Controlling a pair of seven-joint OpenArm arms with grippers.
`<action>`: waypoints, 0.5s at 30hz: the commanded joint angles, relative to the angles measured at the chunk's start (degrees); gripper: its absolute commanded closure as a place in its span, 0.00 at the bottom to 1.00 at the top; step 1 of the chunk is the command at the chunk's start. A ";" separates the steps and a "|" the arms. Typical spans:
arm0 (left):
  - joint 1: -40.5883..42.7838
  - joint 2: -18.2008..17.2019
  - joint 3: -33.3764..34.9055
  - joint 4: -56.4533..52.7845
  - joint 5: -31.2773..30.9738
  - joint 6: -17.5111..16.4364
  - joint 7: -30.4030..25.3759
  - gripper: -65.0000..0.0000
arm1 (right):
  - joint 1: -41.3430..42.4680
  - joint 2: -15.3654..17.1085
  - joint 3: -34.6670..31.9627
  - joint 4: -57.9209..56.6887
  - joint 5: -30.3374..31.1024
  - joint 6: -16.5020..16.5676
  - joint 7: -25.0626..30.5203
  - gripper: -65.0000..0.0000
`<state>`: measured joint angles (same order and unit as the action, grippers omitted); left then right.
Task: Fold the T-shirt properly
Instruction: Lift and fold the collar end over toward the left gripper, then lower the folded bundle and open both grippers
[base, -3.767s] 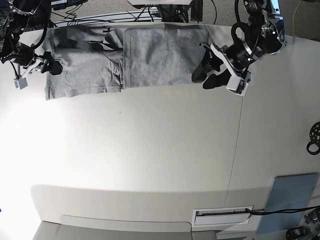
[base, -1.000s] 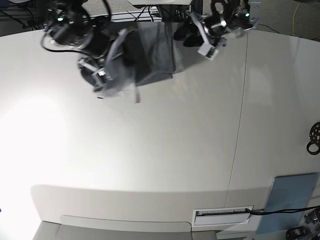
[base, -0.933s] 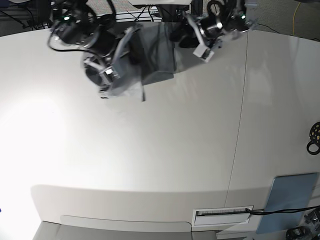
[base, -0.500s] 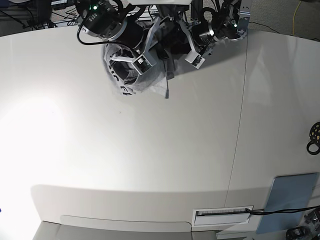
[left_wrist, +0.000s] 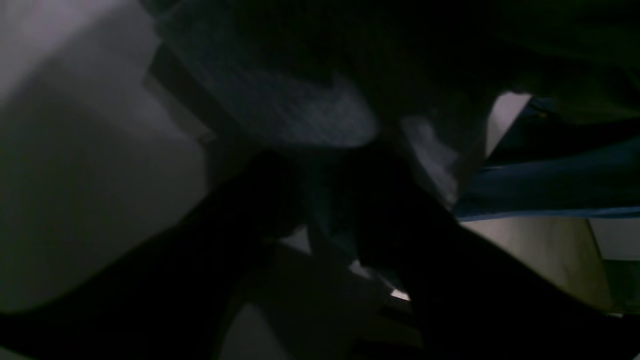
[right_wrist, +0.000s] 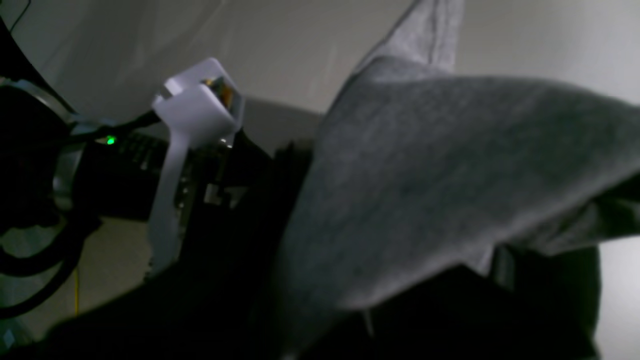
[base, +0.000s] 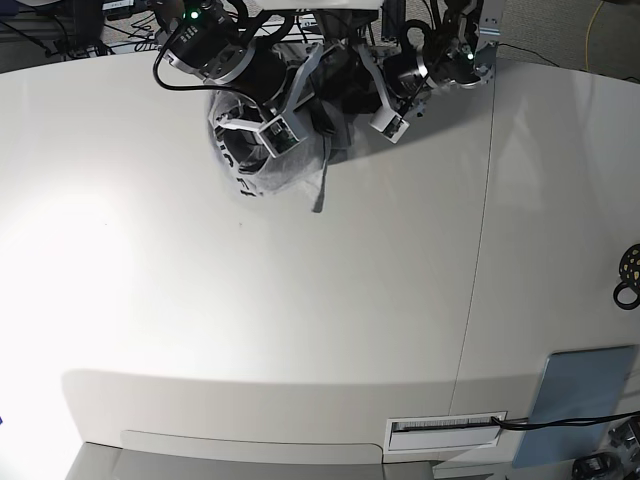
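Observation:
The heather-grey T-shirt (base: 285, 165) hangs bunched between my two grippers at the far middle of the table. Black lettering (base: 240, 162) shows on its left side and a narrow strip (base: 320, 190) dangles below. My right gripper (base: 300, 112) is shut on the T-shirt; in the right wrist view the grey cloth (right_wrist: 425, 190) drapes over its dark fingers. My left gripper (base: 355, 95) sits close beside it on the right. The left wrist view is dark and blurred, with grey cloth (left_wrist: 300, 110) running down between the dark fingers, which are part open.
A grey-blue flat pad (base: 582, 398) lies at the near right corner. A black ring-shaped thing (base: 628, 276) is at the right edge. A white slot plate (base: 445, 430) sits near the front edge. The other arm's white camera mount (right_wrist: 200, 107) is close in the right wrist view.
The shirt lay flat at the back; both arms swung in together at the far middle, lifting and bunching it. In the last half second the bundle shifted slightly left.

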<state>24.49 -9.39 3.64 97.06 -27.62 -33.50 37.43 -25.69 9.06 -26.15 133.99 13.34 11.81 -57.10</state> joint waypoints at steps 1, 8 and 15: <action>0.13 -0.15 -0.02 0.46 0.42 0.22 0.20 0.61 | 0.13 -0.02 -0.02 1.01 0.52 0.33 1.62 1.00; 0.13 -0.15 -0.02 0.48 0.42 0.22 0.22 0.61 | 0.13 -0.02 -0.04 1.01 1.14 4.63 3.58 0.51; 0.11 -0.17 -0.04 0.50 0.42 0.20 0.20 0.61 | 0.15 -0.02 -0.04 1.01 8.31 7.54 5.55 0.51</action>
<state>24.47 -9.39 3.64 97.06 -27.62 -33.50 37.43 -25.67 9.06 -26.15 133.99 20.99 19.29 -53.28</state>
